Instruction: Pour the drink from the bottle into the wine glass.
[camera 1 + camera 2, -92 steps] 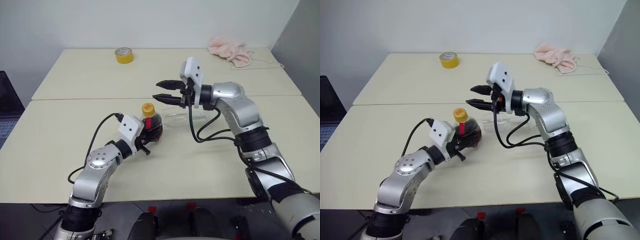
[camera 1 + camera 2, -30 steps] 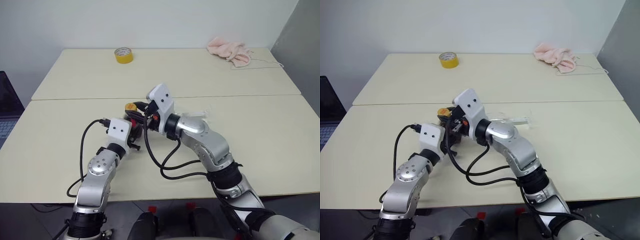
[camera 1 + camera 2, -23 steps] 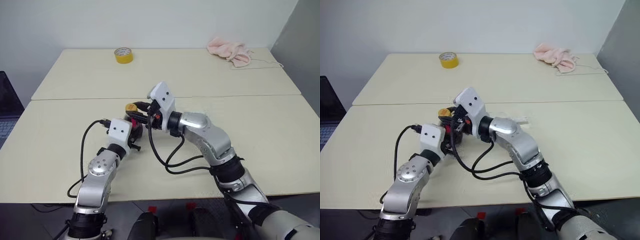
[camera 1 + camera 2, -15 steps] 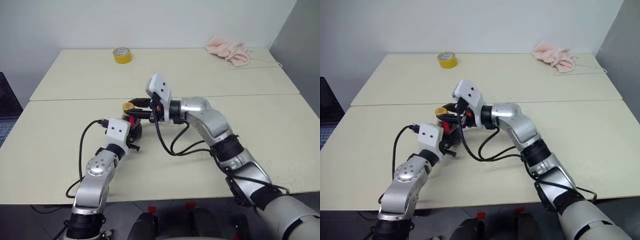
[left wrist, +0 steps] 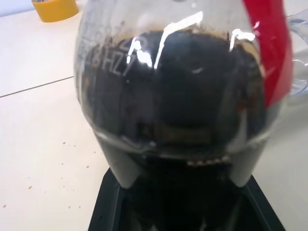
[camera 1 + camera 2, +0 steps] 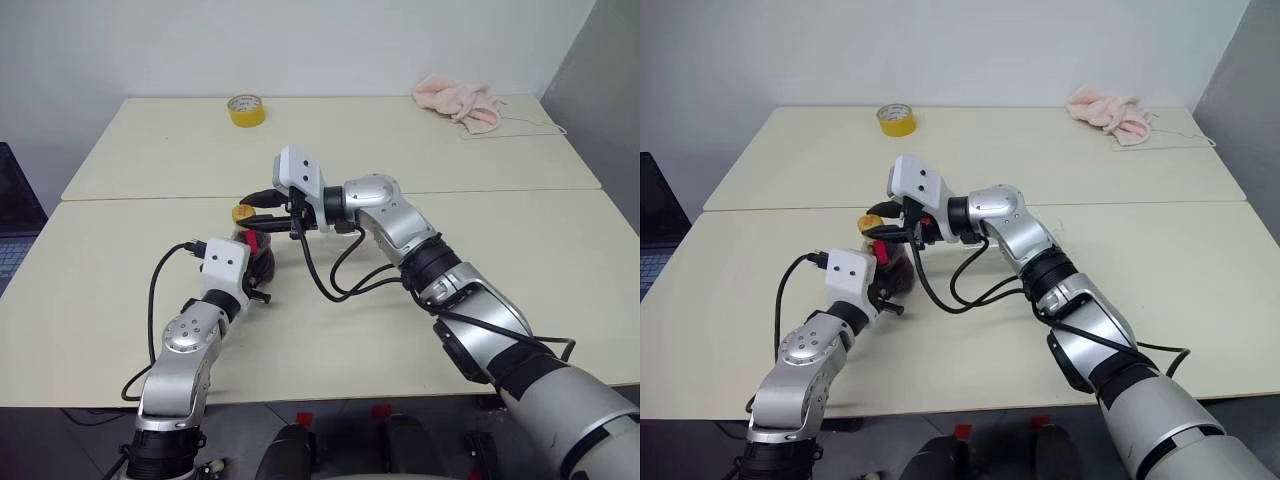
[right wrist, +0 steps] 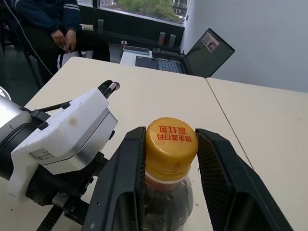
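The bottle [image 6: 258,258] stands on the table [image 6: 120,290], its bulb full of the dark drink [image 5: 183,96], with a red label [image 5: 269,48] down one side. My left gripper [image 6: 256,276] is shut on the bottle's narrow waist, and its black fingers [image 5: 120,202] show under the bulb. My right gripper [image 7: 171,132] reaches in from the right, level, and is shut on the yellow cap [image 7: 172,144], one finger [image 7: 126,178] on each side of it. The wine glass is hidden behind my right arm in the head views.
A yellow tape roll [image 6: 247,109] sits at the table's far left. A pink cloth [image 6: 462,103] lies at the far right. A seam [image 6: 150,198] splits the two tabletops. Beyond the left edge are an open laptop [image 7: 207,45] and a seated person [image 7: 48,21].
The right gripper came from over the table's middle to the cap and closed on it. In the last second it stayed nearly still. The left gripper kept its hold.
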`<state>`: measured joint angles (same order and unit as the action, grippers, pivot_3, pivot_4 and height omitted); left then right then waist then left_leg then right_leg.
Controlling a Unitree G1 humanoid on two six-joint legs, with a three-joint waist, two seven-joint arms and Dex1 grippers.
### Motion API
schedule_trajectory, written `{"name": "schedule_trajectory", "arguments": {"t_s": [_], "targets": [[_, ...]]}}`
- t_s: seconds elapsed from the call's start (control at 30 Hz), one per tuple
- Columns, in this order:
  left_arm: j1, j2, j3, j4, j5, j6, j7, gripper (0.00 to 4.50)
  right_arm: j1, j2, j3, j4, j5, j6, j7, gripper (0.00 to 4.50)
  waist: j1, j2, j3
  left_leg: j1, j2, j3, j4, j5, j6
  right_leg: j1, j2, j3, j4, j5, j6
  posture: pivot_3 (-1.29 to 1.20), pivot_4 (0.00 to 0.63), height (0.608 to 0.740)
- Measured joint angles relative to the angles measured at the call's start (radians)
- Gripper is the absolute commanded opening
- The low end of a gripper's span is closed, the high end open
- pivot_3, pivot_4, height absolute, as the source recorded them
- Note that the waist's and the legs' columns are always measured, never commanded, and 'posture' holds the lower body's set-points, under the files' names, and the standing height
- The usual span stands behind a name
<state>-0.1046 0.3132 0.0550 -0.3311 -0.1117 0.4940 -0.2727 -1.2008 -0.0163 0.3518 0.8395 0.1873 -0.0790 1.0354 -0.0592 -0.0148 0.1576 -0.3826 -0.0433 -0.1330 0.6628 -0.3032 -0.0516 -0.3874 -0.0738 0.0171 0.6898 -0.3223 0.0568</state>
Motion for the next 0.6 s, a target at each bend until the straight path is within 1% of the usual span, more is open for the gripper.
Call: {"name": "schedule_trajectory", "arguments": {"t_s": [0.03,0.07,0.17,0.27,0.37,0.43,0.47,0.57,0.6], "targets": [[0.0,0.0,0.0,0.0,0.0,0.0,0.0,0.99,0.0,0.0,-0.002,0.0,-0.001,0.0,0.003,1.25,0.0,0.0,0.0,0.0,0.0,0.0,0.0,0.0,0.0,0.0,0.0,0.0,0.0,0.0,0.0,0.0,0.15,0.74],[0.0,0.0,-0.001,0.0,0.0,0.0,-0.001,0.98,0.0,-0.001,-0.007,-0.001,-0.005,0.0,0.007,1.97,0.0,0.0,0.0,0.0,0.0,0.0,0.0,0.0,0.0,0.0,0.0,0.0,0.0,0.0,0.0,0.0,0.15,0.74],[0.004,0.0,-0.012,-0.011,0.0,0.0,-0.006,0.98,0.003,-0.021,-0.022,-0.019,-0.011,0.012,0.007,2.97,0.002,0.0,0.0,0.0,0.0,0.0,0.0,0.0,0.0,0.0,0.0,0.0,0.0,0.0,0.0,0.0,0.15,0.74],[0.008,0.0,-0.023,-0.019,0.0,-0.002,-0.019,0.97,0.044,-0.05,-0.045,-0.101,-0.009,0.07,0.01,4.02,0.005,0.0,0.0,0.0,-0.001,0.0,0.0,0.0,0.0,0.001,-0.001,0.0,0.0,0.0,0.0,0.0,0.15,0.74],[0.01,-0.002,-0.031,-0.024,-0.002,-0.004,-0.026,0.93,0.152,-0.09,-0.063,-0.287,0.004,0.183,0.004,4.03,0.007,0.0,0.0,-0.001,-0.001,0.0,0.001,0.0,0.0,0.0,-0.001,0.0,0.0,0.0,0.0,0.0,0.15,0.74],[0.01,-0.003,-0.031,-0.025,-0.002,-0.004,-0.027,0.93,0.247,-0.104,-0.081,-0.444,0.033,0.293,-0.03,4.03,0.006,0.0,0.0,-0.001,0.0,0.0,0.001,0.0,0.0,0.0,-0.001,0.0,0.0,0.0,0.0,0.0,0.15,0.74],[0.01,-0.002,-0.03,-0.025,-0.002,-0.004,-0.026,0.93,0.271,-0.105,-0.085,-0.487,0.039,0.334,-0.045,4.03,0.005,0.0,0.0,-0.001,0.0,0.0,0.0,0.0,0.0,0.0,-0.001,0.0,0.001,0.0,0.0,0.0,0.15,0.74],[0.01,-0.004,-0.035,-0.025,-0.003,-0.004,-0.026,0.93,0.333,-0.091,-0.116,-0.644,0.061,0.449,-0.143,4.03,0.003,0.0,0.0,-0.001,0.0,0.0,0.0,0.0,0.0,-0.001,-0.001,0.0,0.002,0.0,0.0,0.0,0.15,0.74],[0.009,-0.004,-0.037,-0.025,-0.003,-0.004,-0.026,0.92,0.359,-0.078,-0.132,-0.705,0.063,0.486,-0.2,4.03,0.003,0.0,0.0,-0.001,0.0,-0.001,0.0,0.0,0.0,-0.001,-0.001,0.0,0.002,0.0,0.0,0.0,0.15,0.74]]}}
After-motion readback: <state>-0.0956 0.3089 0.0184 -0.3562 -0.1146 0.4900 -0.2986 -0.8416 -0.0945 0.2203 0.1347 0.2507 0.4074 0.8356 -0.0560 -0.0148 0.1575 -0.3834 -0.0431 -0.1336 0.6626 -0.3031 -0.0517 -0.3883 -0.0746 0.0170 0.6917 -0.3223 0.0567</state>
